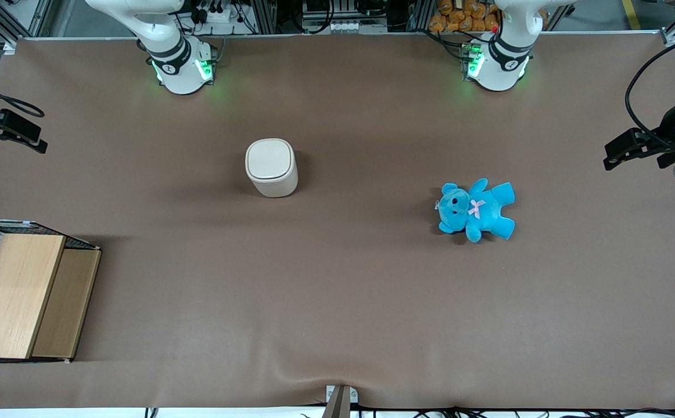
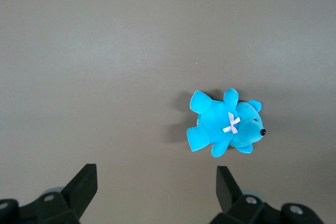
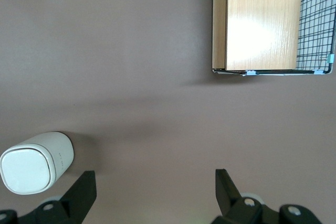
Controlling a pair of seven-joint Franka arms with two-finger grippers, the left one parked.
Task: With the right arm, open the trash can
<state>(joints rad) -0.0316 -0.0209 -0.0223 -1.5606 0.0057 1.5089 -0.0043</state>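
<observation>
The trash can (image 1: 272, 167) is a small cream-white bin standing upright on the brown table, its flap lid down. It also shows in the right wrist view (image 3: 35, 162), seen from above. My right gripper (image 3: 155, 187) hangs high over bare table between the trash can and the wooden box. Its two black fingers (image 3: 84, 188) stand wide apart with nothing between them, and it touches nothing. The gripper itself is at the left edge of the front view; the right arm's base (image 1: 180, 67) shows there too.
A wooden box with wire mesh (image 1: 18, 290) (image 3: 268, 22) lies at the working arm's end of the table, nearer the front camera than the trash can. A blue teddy (image 1: 477, 209) (image 2: 226, 124) lies toward the parked arm's end.
</observation>
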